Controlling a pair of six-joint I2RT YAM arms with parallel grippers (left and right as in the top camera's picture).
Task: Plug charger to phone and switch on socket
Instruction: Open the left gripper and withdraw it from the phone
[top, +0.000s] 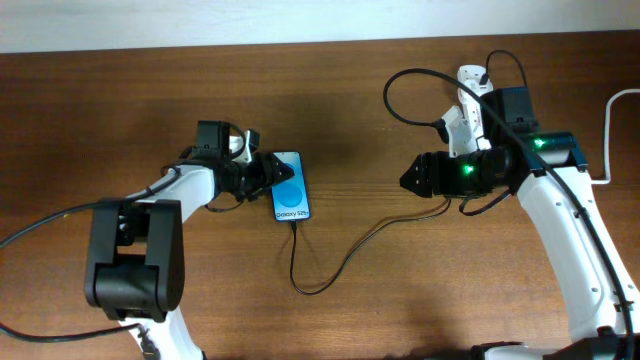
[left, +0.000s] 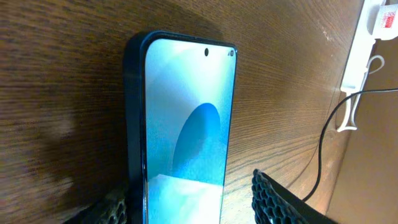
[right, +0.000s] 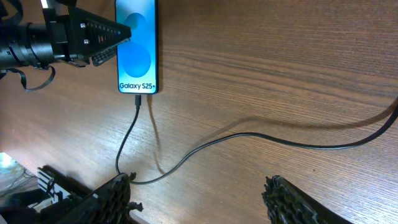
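Overhead has the phone (top: 290, 188) lying flat left of centre with the charger (top: 293, 255) plugged into its near end, left gripper (top: 268, 172) against its left edge (can't tell if it's squeezing), right gripper (top: 406, 179) spread wide, empty.

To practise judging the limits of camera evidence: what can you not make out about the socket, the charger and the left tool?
- Switch position on the socket: cut off at the left wrist view's top corner; overhead, the right arm covers much of it.
- How deep the charger sits in the phone: too small in the right wrist view.
- Whether the left tool touches the phone: its tip overlaps the phone's edge in the right wrist view; contact unclear.
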